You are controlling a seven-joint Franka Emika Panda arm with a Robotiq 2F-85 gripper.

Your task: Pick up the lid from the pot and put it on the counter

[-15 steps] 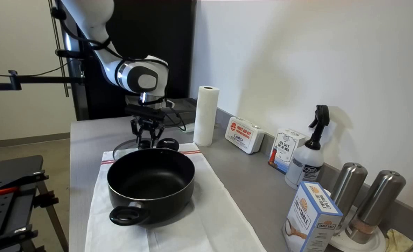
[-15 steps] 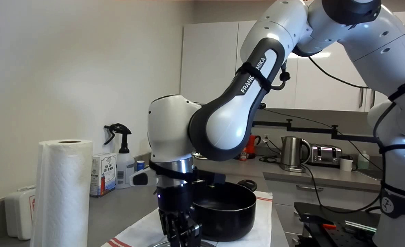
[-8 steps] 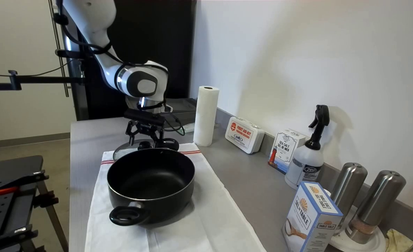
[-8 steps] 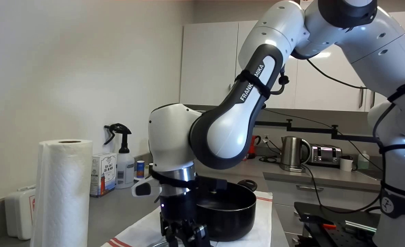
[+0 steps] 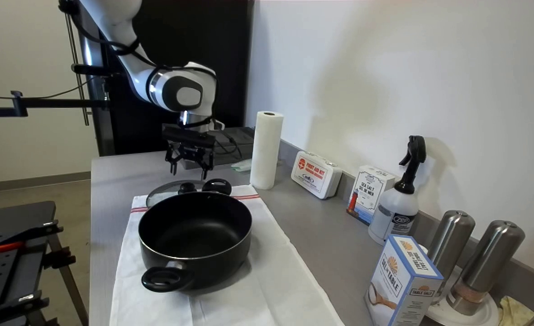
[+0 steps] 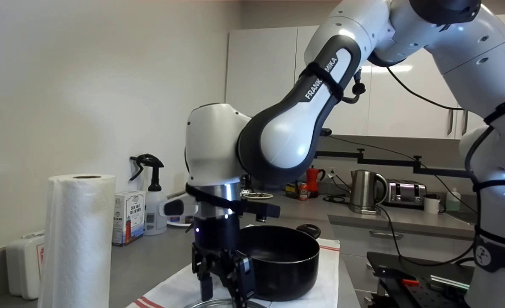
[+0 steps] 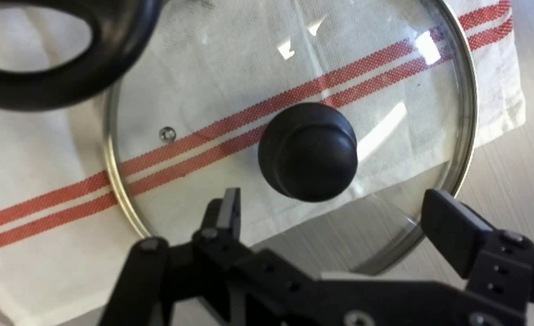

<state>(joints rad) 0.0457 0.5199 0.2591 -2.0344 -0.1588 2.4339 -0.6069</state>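
Gripper, its 2 fingers spread apart.
Below it, the lid lies partly on cloth (red-striped); near it stands the pot.

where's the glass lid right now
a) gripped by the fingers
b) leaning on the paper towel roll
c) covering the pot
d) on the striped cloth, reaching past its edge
d, since the wrist view shows the glass lid lying on the red-striped cloth and jutting past its edge over the counter, while the pot stands uncovered in both exterior views.
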